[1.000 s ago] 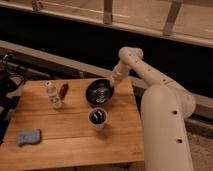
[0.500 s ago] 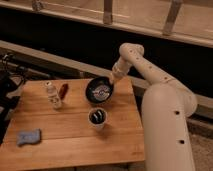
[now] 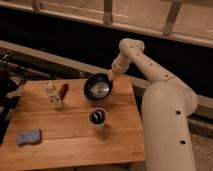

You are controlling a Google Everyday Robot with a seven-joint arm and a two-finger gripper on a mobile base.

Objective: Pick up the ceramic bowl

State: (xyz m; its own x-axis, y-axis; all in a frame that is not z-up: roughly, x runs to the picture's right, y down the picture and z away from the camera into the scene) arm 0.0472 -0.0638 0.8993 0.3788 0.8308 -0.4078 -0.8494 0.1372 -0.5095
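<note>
We judge the pick mostly done — the ceramic bowl point(image 3: 98, 87) is tilted with its inside facing us, and its far edge looks raised off the wooden table point(image 3: 70, 132), though we cannot say whether its low edge is clear of the wood. The gripper point(image 3: 113, 76) sits at the bowl's upper right rim, clenched on it. What is left is to lift it fully clear. Below and just left of the gripper stands a white cup point(image 3: 97, 119); further left are a small bottle point(image 3: 53, 95) and a red object point(image 3: 63, 90), and far down-left a blue cloth point(image 3: 28, 137). No writing or brand is readable anywhere.
</note>
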